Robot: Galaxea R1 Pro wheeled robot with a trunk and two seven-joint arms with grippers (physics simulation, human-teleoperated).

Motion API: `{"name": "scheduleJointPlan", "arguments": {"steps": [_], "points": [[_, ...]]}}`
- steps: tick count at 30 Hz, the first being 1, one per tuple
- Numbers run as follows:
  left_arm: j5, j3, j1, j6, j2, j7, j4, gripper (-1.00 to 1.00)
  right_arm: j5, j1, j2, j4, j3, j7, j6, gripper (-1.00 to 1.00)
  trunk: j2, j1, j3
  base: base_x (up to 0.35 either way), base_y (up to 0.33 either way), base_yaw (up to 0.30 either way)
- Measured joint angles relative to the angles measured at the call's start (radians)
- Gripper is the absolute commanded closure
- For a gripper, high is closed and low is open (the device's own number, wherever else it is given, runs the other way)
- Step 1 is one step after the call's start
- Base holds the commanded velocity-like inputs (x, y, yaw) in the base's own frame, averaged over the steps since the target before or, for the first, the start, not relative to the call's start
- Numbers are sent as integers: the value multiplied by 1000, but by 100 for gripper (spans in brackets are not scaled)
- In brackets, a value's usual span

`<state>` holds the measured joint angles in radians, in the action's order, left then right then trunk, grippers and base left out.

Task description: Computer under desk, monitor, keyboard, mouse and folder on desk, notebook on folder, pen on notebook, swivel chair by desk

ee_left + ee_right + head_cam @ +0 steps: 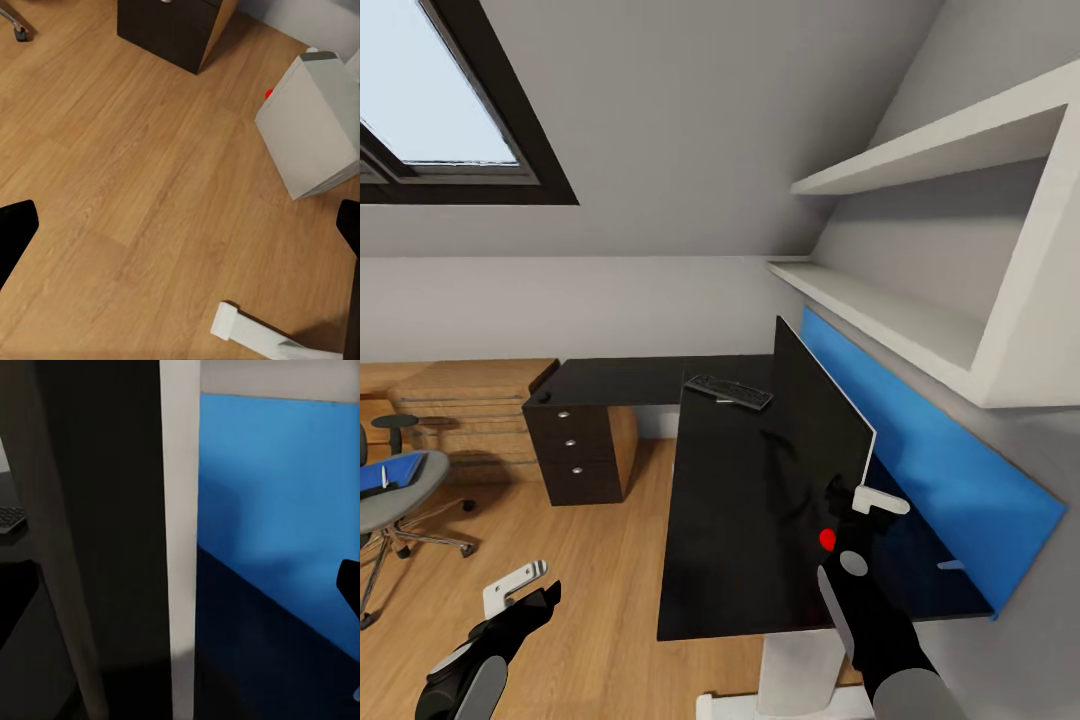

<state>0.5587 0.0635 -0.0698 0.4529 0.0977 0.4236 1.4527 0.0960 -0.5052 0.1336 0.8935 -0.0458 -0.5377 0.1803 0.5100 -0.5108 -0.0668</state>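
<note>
The black monitor [805,430] stands on the L-shaped desk [730,500], turned edge-on towards me, with its red dot at the near lower corner. My right gripper [860,497] is open and straddles that corner. In the right wrist view the monitor's pale edge [180,547] runs between the wide-apart fingers of the right gripper [184,592]. The keyboard [728,391] lies at the desk's inner corner. My left gripper [532,588] hangs open over the floor. The grey computer [311,124] stands there beyond the left gripper [180,225]. On the swivel chair [400,495] lies a blue folder [390,470].
White shelves [900,300] jut out above the blue back panel [940,460]. The drawer unit [578,450] closes the desk's far left end, with a low wood cabinet [470,410] behind the chair. A white desk foot [251,334] lies on the wood floor [142,187].
</note>
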Motion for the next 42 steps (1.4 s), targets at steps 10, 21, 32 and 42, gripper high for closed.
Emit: {"name": "scheduleJointPlan", "arguments": {"steps": [10,21,32,42], "points": [[0,0,0,0,0,0,0,-100,0,0,0,0,0,0,0,-100,0,0,0,0,-1,0],[0,0,0,0,1,0,0,-100,0,0,-1,1,0,0,1,-100,0,0,0,0,0,0],[0,0,0,0,0,1,0,-100,0,0,-1,1,-2,0,1,-100,0,0,0,-2,-51,0],[0,0,0,1,0,2,0,-100,0,0,-1,-1,0,2,1,-100,0,-1,0,-238,-2,0]]}}
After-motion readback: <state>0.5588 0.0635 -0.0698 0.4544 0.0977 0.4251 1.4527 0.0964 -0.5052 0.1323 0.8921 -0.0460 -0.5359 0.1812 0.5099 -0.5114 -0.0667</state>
